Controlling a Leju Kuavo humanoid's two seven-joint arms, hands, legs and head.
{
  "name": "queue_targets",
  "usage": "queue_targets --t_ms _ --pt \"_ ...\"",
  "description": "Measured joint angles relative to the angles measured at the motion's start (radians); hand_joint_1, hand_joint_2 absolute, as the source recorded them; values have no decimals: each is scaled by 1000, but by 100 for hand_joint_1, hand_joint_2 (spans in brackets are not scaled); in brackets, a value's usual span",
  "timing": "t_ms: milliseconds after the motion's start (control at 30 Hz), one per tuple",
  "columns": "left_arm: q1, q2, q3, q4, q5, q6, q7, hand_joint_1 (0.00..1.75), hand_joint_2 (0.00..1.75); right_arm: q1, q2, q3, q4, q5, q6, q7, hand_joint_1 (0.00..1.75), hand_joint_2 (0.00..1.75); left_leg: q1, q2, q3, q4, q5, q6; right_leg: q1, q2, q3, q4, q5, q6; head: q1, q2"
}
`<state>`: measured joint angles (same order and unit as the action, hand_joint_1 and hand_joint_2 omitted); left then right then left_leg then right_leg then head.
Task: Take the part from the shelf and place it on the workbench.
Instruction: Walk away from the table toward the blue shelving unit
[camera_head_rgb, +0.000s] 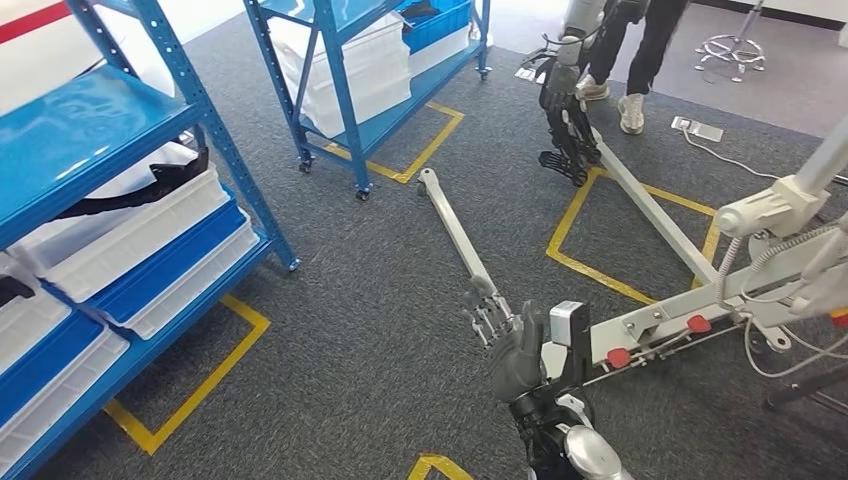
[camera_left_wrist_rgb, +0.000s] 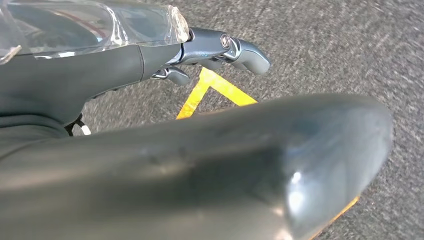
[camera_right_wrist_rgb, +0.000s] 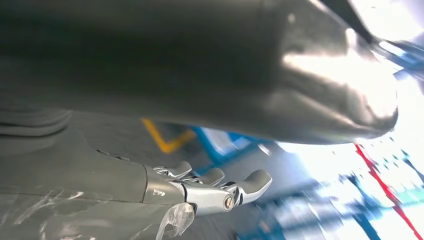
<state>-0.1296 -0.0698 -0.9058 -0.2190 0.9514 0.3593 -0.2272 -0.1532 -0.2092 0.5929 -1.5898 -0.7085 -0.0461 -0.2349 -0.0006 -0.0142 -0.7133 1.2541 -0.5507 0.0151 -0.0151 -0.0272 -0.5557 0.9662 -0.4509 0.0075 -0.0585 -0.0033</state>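
A long black part lies across a white bin on the blue shelf at the left. My right hand is raised low in the middle of the head view, over the grey carpet and well to the right of that shelf. Its fingers are stretched out and apart, with nothing in them. In the right wrist view a blurred blue shelf shows beyond the hand. My left hand hangs over the carpet, fingers extended and holding nothing.
A second blue shelf with white bins stands at the back. The silver legs of a wheeled hoist frame spread over the floor on the right. Another robot and a person's legs are at the far back. Yellow tape marks floor bays.
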Motion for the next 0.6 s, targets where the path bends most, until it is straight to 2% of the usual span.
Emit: queue_targets --t_ms 33,67,100,133,167,200,233,300,333,367,400,433,467,500,533,567,600 --pt "-1 0 -1 0 -2 -2 3 0 0 -4 -3 7 26 19 12 14 0 0 1 2 -6 11 4 -1 1 -14 0 0 -1 0 0 0" --pt "-1 0 -2 0 -4 -3 5 0 0 -7 -5 15 53 40 17 28 0 0 1 6 11 -22 26 0 1 -28 1 0 -2 0 0 0" --pt "-2 0 -4 0 -6 -4 6 0 0 -12 -8 21 81 61 18 40 0 0 -1 17 47 -93 59 3 1 -41 2 0 -3 2 0 0" --pt "-4 0 -6 0 -9 -5 6 0 0 -16 -10 27 108 78 17 49 0 0 -4 40 90 -176 91 8 2 -53 5 0 -5 4 0 0" --pt "-6 0 -9 0 -12 -6 6 0 0 -21 -11 33 136 91 17 55 0 0 -8 60 123 -244 114 13 4 -63 8 0 -7 7 0 0" --pt "-9 0 -12 0 -14 -6 7 0 0 -26 -13 38 167 101 18 60 0 0 -13 75 144 -287 127 18 5 -73 10 0 -9 11 0 0" --pt "-11 0 -15 0 -16 -7 8 0 0 -30 -15 44 199 107 19 63 0 0 -17 81 149 -303 130 22 5 -82 13 -1 -11 16 0 0" --pt "-13 0 -19 0 -17 -8 10 0 0 -34 -17 53 254 116 23 66 0 0 -17 59 150 -307 135 31 6 -99 18 -5 -14 28 0 0" --pt "-12 0 -20 0 -17 -8 11 0 0 -37 -18 56 274 118 24 66 0 0 -14 47 154 -313 139 35 5 -91 20 -2 -19 34 0 0" --pt "-12 0 -22 0 -17 -7 13 0 0 -40 -20 60 294 121 26 66 0 0 -9 37 159 -319 144 40 4 -68 14 17 -33 38 1 0" --pt "-13 0 -23 0 -17 -8 15 0 0 -43 -22 63 314 125 26 68 0 0 -4 26 163 -323 149 45 3 -36 -4 60 -58 42 2 0" --pt "-15 0 -24 0 -18 -9 17 0 0 -45 -24 66 337 131 25 74 0 0 -3 14 164 -325 151 47 1 -4 -34 125 -89 45 4 0" --pt "-17 -1 -26 0 -20 -11 19 0 0 -45 -25 71 361 139 24 83 0 0 -2 1 164 -325 152 49 1 16 -74 202 -122 47 5 0" --pt "-19 -1 -28 0 -22 -13 21 0 0 -43 -27 76 383 151 22 94 0 0 -1 -14 164 -324 152 50 1 22 -110 267 -142 48 5 0" --pt "-19 -2 -30 0 -25 -15 23 0 0 -41 -29 82 407 165 20 104 0 0 -1 -29 165 -324 152 50 1 24 -134 302 -144 50 6 0" --pt "-19 -2 -33 0 -28 -16 25 0 0 -41 -30 88 431 181 19 112 0 0 0 -44 166 -323 151 49 0 24 -139 297 -126 50 6 0" --pt "-20 -2 -37 0 -32 -17 26 0 0 -41 -31 94 455 197 18 118 0 0 2 -59 168 -322 150 47 -3 28 -124 248 -88 52 6 0"
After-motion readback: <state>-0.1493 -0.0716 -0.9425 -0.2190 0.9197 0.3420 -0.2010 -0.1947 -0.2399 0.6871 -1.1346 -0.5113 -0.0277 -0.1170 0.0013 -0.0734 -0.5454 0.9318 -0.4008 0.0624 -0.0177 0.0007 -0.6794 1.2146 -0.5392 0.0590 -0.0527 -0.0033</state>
